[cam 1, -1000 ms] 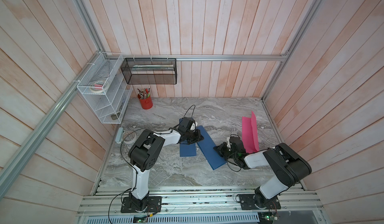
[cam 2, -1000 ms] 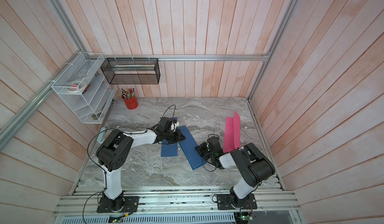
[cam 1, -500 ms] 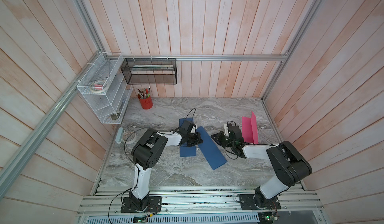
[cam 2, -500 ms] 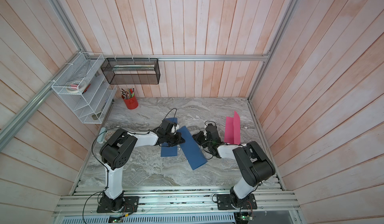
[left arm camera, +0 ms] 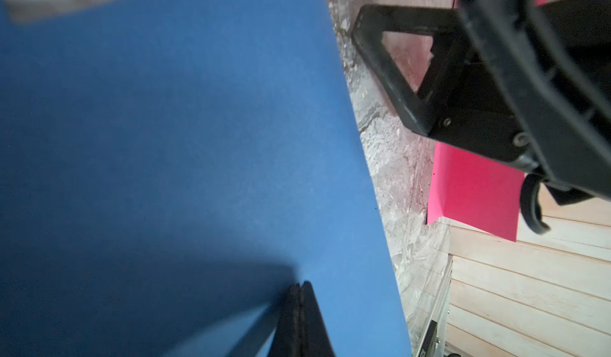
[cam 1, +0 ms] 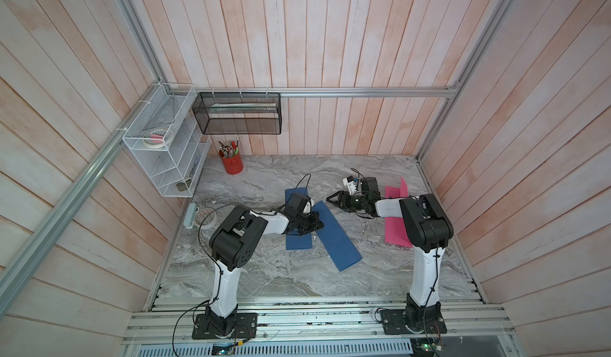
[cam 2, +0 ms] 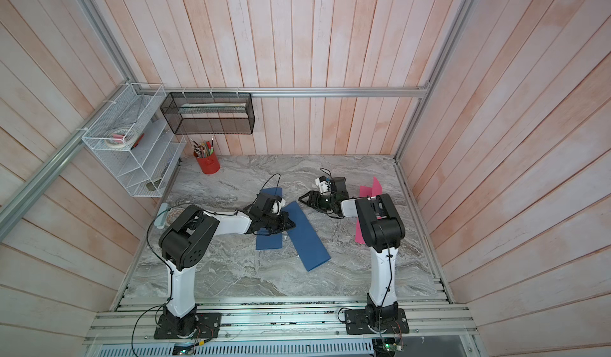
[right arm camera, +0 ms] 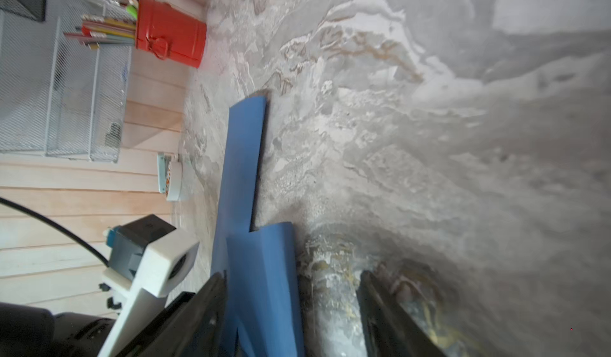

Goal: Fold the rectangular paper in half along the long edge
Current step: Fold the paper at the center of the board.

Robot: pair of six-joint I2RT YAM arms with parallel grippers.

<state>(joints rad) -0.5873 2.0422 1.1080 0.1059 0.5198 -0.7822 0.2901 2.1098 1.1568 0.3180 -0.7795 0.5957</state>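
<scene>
The blue paper (cam 1: 334, 236) (cam 2: 309, 236) is a long, narrow strip lying flat on the marble tabletop (cam 1: 264, 272). Its long axis runs on a diagonal: one short end lies between the two sets of jaws, and the strip stretches away from them toward the arm bases and the right arm's side. The left gripper (cam 1: 315, 225) (cam 2: 290, 224) has its jaws pressed together with nothing between them. Its tips sit on the strip near that upper end, at its long edge, and in the left wrist view (left arm camera: 299, 292) they cast a shadow on the blue. The right gripper (cam 1: 331, 199) (cam 2: 302, 200) has its jaws spread apart and holds nothing; it sits just beyond the strip's short end. In the right wrist view (right arm camera: 291, 274) that end (right arm camera: 264, 272) lies below the gap, closer to one finger, and looks slightly bowed. The paper is deep matte blue with straight, clean edges. A second blue sheet (cam 1: 297, 241) (right arm camera: 244, 156) lies under the left gripper, partly overlapped by the strip. A pink sheet (cam 1: 395, 221) (left arm camera: 476, 193) lies behind the right jaws, one flap standing up.
</scene>
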